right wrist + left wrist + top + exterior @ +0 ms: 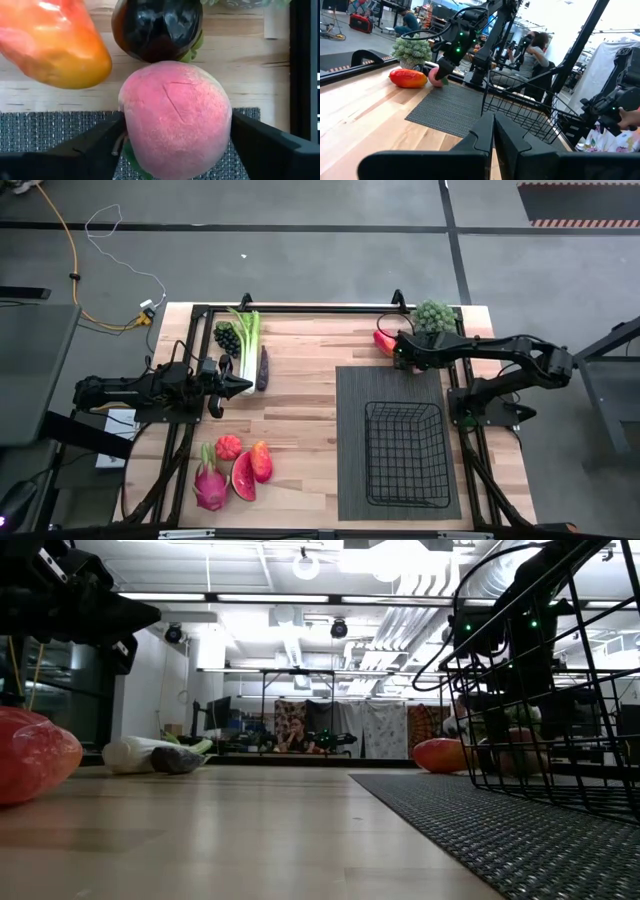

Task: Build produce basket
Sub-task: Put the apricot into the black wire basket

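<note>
A pink peach (175,117) sits on the far edge of the ribbed grey mat (395,395), between the fingers of my right gripper (400,355), which is closing on it. Just beyond the peach lie a red-orange mango (55,45) and a dark eggplant (157,25). The black wire basket (405,452) stands open-topped on the near half of the mat, with nothing in it. My left gripper (238,385) waits shut at the table's left, near the celery (245,335) and dark grapes (228,338). My right gripper has the peach between its two fingers, one finger (95,145) on one side (127,130) and the other on the opposite side (225,130). The fingers come steeply from above, tipped toward the far edge. The peach rests on the mat's far edge.
A green bunch (435,315) stands at the far right corner. At the near left lie a dragon fruit (210,485), a watermelon slice (243,477) and two more red fruits. A dark long vegetable (262,368) lies beside the celery. Bare wood lies between the mat and the left-hand produce.
</note>
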Tool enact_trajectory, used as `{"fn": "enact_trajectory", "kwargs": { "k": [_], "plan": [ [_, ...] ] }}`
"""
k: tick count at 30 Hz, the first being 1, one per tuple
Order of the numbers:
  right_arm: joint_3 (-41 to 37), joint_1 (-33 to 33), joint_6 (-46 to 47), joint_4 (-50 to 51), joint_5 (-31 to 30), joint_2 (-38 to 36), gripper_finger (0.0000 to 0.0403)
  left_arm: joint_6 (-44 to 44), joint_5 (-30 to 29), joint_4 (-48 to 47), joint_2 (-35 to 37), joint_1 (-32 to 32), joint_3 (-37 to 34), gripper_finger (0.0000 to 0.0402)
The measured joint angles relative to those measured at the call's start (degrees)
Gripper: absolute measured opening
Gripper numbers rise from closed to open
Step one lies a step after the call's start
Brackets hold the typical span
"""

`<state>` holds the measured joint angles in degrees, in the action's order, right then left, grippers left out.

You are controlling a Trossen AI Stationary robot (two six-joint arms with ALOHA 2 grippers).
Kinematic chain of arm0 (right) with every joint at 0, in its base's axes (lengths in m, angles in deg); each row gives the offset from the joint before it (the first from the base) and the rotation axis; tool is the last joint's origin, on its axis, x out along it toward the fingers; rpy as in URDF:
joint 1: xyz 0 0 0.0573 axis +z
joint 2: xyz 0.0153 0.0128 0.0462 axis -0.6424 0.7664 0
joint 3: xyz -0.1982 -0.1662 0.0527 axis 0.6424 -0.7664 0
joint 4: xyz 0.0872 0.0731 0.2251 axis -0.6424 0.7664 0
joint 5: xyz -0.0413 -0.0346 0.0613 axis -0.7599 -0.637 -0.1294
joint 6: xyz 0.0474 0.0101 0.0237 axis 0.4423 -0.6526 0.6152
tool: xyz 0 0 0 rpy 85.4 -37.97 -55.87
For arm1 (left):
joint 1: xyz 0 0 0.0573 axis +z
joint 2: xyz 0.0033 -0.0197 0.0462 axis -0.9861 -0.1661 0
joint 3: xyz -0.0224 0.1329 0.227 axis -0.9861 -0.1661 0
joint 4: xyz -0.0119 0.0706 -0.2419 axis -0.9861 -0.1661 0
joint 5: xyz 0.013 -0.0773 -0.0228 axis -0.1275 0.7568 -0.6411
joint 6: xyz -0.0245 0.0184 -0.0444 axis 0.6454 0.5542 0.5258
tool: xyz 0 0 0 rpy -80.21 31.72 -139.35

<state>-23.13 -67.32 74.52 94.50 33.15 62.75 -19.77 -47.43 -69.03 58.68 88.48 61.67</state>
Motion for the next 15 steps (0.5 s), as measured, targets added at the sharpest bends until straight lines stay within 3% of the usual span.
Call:
{"fn": "enact_trajectory", "kwargs": {
  "k": [6,15],
  "plan": [
    [3.8,0.1,-2.6,4.6,0.9,-0.2,0.0265,0.0,0.0,0.0,0.0,0.0,0.0,0.0003],
    [13.3,6.8,-13.1,12.4,1.0,-7.5,0.0259,0.0,0.0,0.0,0.0,0.0,0.0,0.0003]
  ]
}}
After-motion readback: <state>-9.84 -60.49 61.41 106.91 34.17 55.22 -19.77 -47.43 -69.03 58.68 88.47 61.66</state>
